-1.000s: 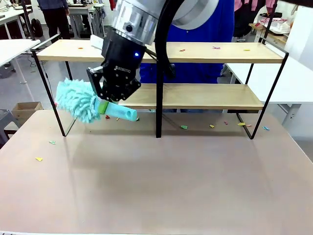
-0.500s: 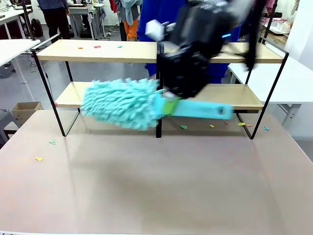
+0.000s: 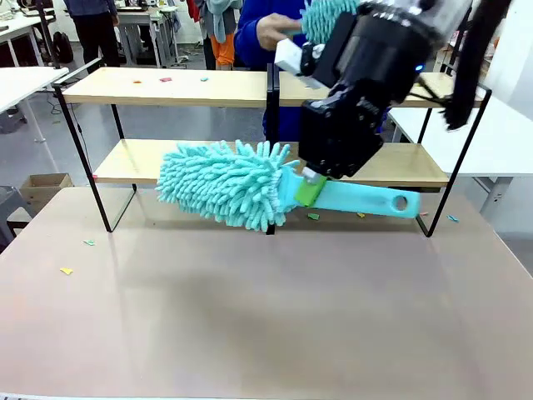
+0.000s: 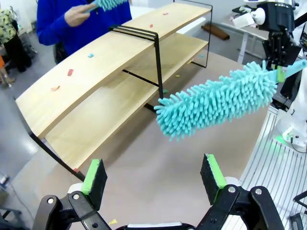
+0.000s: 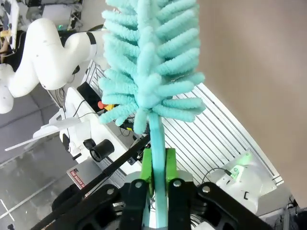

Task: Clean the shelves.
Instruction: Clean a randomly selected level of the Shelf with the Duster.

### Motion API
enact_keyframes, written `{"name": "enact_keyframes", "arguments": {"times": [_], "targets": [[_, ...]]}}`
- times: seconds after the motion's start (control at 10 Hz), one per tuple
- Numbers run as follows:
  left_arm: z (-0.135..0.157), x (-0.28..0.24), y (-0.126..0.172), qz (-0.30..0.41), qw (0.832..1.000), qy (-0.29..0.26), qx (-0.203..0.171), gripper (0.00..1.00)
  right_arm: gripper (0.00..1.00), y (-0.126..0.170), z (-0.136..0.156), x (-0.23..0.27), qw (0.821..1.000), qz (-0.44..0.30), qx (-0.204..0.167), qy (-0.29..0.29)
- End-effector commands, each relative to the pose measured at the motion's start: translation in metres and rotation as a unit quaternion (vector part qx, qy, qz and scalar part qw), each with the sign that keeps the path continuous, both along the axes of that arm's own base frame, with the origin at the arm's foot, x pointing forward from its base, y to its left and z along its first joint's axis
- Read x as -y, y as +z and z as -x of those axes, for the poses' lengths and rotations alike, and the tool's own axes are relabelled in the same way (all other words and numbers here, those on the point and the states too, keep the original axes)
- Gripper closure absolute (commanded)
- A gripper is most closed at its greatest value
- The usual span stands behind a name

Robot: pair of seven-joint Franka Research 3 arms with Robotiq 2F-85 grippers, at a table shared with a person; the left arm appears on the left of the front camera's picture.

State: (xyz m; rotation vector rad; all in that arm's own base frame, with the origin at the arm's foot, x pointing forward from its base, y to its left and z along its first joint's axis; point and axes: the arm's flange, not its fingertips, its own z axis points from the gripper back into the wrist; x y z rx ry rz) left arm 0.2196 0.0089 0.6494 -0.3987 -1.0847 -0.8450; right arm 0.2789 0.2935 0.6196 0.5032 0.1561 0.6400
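Note:
The shelves (image 3: 166, 87) stand across the far half of the table, two light-wood boards in a black frame, also seen from the left wrist (image 4: 96, 72). My right gripper (image 3: 312, 187) is shut on the handle of a fluffy teal duster (image 3: 225, 183), whose head hangs in front of the centre post, level with the lower board. In the right wrist view the green pads (image 5: 146, 165) clamp the duster (image 5: 148, 62) handle. My left gripper (image 4: 153, 175) is open and empty, facing the duster (image 4: 216, 103). A person in blue holds a second teal duster (image 3: 329, 17) over the top board.
Small coloured scraps lie on the top board (image 3: 166, 80), below the rack (image 3: 313, 217) and at the table's left (image 3: 66, 271). A cardboard box (image 3: 42, 187) sits on the floor at left. White tables (image 3: 500, 142) flank the rack.
My right arm has swung from the left end of the rack to right of centre, carrying the duster along in front of the lower board. The person's hand with a second duster has come in.

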Motion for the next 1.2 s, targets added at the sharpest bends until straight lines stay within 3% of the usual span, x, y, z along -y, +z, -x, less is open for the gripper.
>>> {"name": "enact_keyframes", "arguments": {"times": [0.0,0.1,0.3,0.6,0.8,1.1], "targets": [[-0.001,0.0,0.0,0.0,1.0,0.0,-0.001,0.0,0.88,0.006,0.007,0.011,1.0,-0.004,0.009,-0.008],[-0.001,0.0,0.0,0.0,1.0,0.0,-0.001,0.0,0.88,0.01,0.003,0.016,1.0,-0.003,0.021,-0.006],[-0.001,0.0,0.0,0.0,1.0,0.0,-0.001,0.0,0.88,0.051,0.016,0.066,0.999,-0.024,0.043,0.004],[-0.001,0.0,0.0,0.0,1.0,0.0,-0.001,0.0,0.88,0.12,0.043,0.167,0.991,-0.086,0.092,-0.055],[-0.001,0.0,0.0,0.0,1.0,0.0,-0.001,0.0,0.88,0.156,0.06,0.231,0.969,-0.138,0.147,-0.145],[-0.001,0.0,0.0,0.0,1.0,0.0,-0.001,0.0,0.88,0.187,0.081,0.328,0.919,-0.197,0.207,-0.271]]}}
